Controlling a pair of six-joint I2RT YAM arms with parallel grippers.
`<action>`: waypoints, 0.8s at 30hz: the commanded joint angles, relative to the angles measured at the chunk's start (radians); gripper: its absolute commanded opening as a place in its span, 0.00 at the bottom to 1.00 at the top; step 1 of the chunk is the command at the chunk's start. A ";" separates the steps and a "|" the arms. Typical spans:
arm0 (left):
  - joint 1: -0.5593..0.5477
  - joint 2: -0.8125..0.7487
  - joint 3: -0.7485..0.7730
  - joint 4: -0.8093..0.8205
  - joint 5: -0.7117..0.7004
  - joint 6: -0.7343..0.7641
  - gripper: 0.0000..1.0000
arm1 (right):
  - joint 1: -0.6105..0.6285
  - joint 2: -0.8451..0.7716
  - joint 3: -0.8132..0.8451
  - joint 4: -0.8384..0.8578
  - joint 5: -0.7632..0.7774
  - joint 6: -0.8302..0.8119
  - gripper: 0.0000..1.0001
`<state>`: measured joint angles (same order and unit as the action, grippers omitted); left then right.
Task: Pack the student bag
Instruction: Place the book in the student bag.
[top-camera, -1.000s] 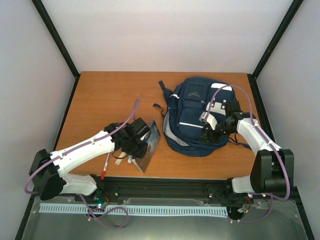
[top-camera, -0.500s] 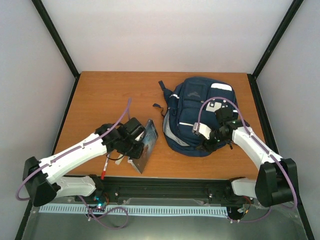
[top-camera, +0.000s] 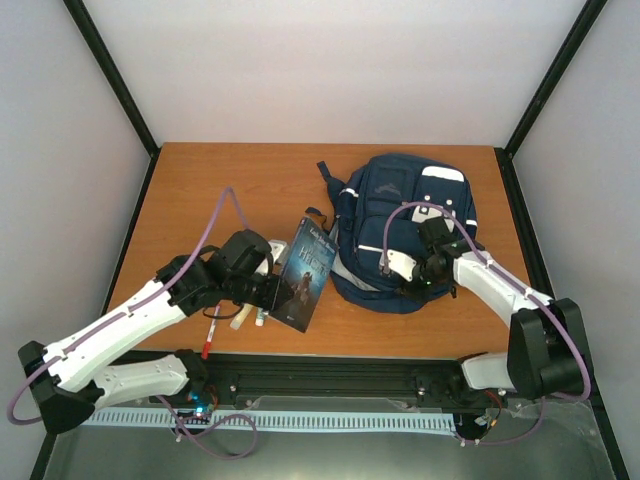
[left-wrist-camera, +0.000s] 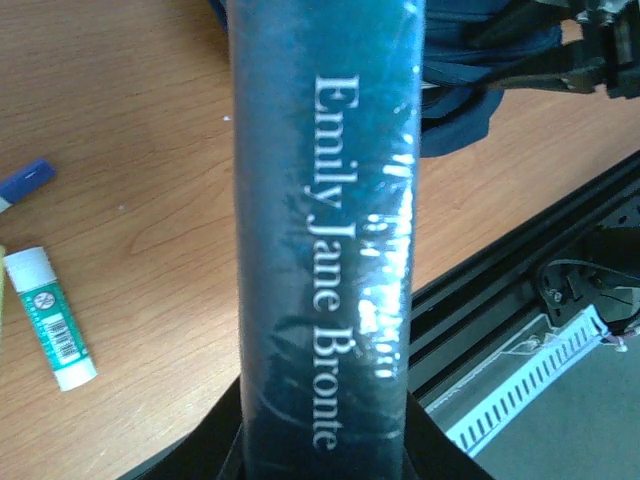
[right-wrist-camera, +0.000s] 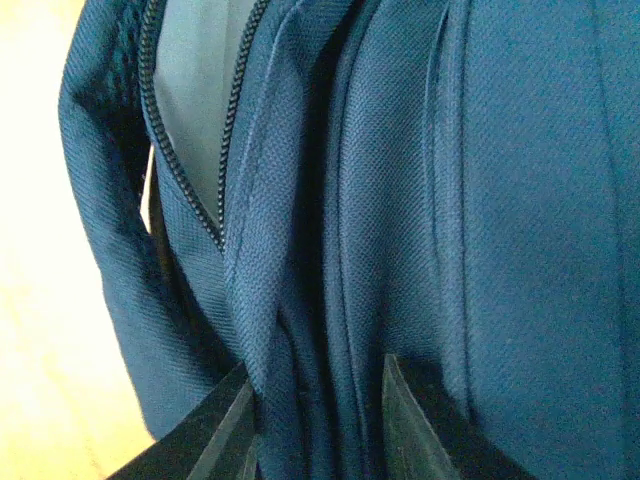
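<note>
The student bag (top-camera: 400, 235) is seen in navy blue, crossed by white stripes and marked with a white patch (top-camera: 442, 173). A pale grey lining (right-wrist-camera: 195, 90) is shown behind its black zip teeth (right-wrist-camera: 232, 130). The book (top-camera: 305, 272) is covered in dark teal, and white lettering is printed along its spine. The glue stick (left-wrist-camera: 50, 318) is coloured white with a green label. A blue object (left-wrist-camera: 25, 178) and a red-ended pen (top-camera: 209, 338) are also seen. The desk (top-camera: 220, 190) is finished in orange-brown wood grain. The left arm (top-camera: 130, 320) and right arm (top-camera: 490, 280) are clad in white with black joints, and purple cables (top-camera: 213, 215) are carried.
</note>
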<state>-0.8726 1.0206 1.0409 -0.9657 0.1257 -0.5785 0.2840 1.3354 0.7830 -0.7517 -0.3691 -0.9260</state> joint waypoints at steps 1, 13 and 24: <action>-0.012 -0.045 0.000 0.193 0.059 0.003 0.01 | 0.010 0.009 0.031 0.039 0.054 0.030 0.26; -0.012 -0.002 -0.128 0.421 0.114 -0.032 0.01 | 0.010 -0.128 0.293 -0.004 0.148 0.115 0.03; -0.012 0.122 -0.274 0.864 0.358 -0.094 0.01 | 0.010 -0.123 0.466 0.052 0.201 0.234 0.03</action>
<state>-0.8730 1.1103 0.7425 -0.4385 0.3683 -0.6449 0.2890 1.2224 1.1881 -0.7845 -0.2077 -0.7498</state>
